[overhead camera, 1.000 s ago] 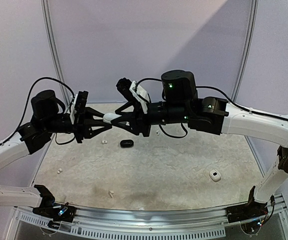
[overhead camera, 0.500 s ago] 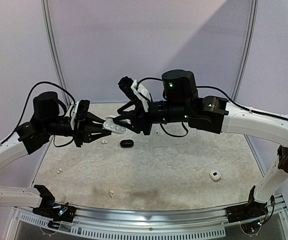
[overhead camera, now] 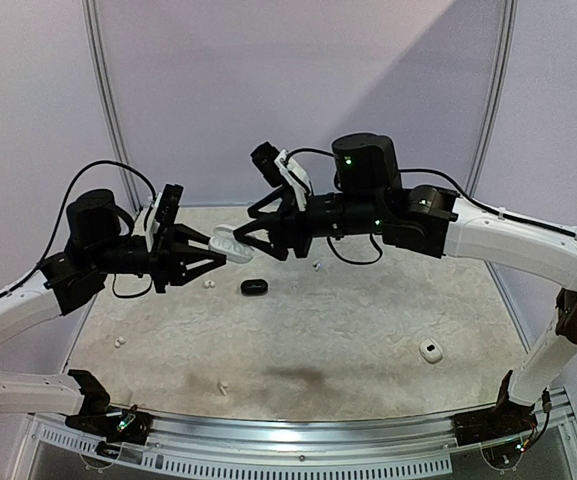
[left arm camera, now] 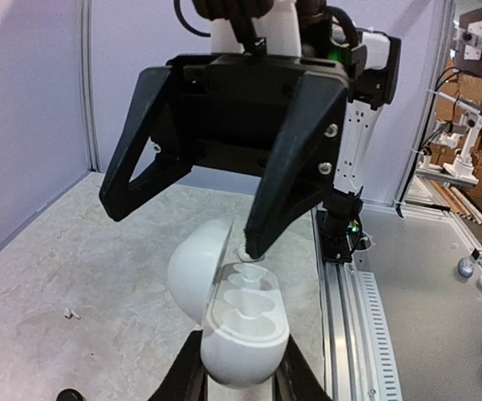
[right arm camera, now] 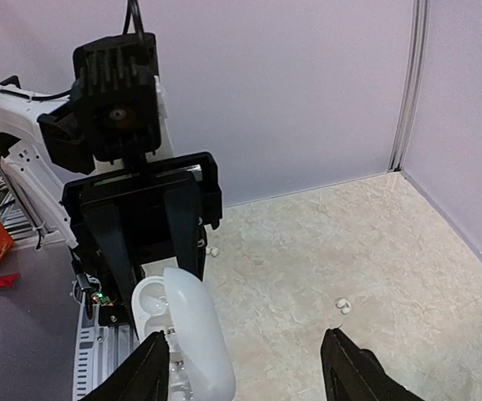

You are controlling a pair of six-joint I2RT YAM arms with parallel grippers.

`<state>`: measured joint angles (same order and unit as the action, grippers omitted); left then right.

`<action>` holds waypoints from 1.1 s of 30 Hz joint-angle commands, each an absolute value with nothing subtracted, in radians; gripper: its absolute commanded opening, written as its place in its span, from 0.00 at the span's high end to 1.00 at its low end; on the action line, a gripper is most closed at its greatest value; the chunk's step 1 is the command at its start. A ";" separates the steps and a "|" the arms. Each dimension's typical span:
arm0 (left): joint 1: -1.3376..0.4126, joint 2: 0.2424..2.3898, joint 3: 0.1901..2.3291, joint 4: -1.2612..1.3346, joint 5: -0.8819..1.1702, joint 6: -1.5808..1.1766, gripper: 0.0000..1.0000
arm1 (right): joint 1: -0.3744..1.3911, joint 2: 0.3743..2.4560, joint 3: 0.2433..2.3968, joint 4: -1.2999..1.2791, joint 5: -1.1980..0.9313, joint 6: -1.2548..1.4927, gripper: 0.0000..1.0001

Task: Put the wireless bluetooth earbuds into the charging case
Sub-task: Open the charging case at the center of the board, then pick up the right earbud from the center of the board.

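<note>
The left gripper pinches the bottom end of the white charging case and holds it up in the air, above the far left part of the table. The lid is flipped open to the left, so the two little cups inside show.

The right gripper hangs right over the case with its fingers spread wide. Nothing is between them. The tip of one finger sits just at the far cup, but no bud is there.

The case's long side runs left to right, from the left gripper's fingers toward the right gripper. So the far cup is the one nearest the right gripper, and the near cup looks empty too.

Loose earbuds lie on the table, below and well apart from the case. A black case is near them, and another white case rests far off to the right. I think the right arm is the one free to fetch a bud.
</note>
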<state>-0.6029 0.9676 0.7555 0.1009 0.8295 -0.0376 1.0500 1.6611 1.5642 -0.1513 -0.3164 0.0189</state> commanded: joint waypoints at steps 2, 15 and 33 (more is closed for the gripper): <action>-0.595 0.984 0.733 0.149 0.804 -0.162 1.00 | 1.041 1.699 1.604 -0.177 -0.364 0.032 0.35; -0.506 0.996 0.698 0.140 0.620 -0.275 1.00 | 0.972 1.661 1.651 -0.194 -0.210 0.205 0.29; -0.380 0.935 0.632 0.117 0.548 -0.361 1.00 | 0.978 1.685 1.559 -0.536 -0.034 0.352 0.35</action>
<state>-0.4183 0.9554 0.6586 0.1280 0.5739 -0.3309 0.9676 1.6745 1.5780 -0.4061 -0.0792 0.3042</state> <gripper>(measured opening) 0.230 0.659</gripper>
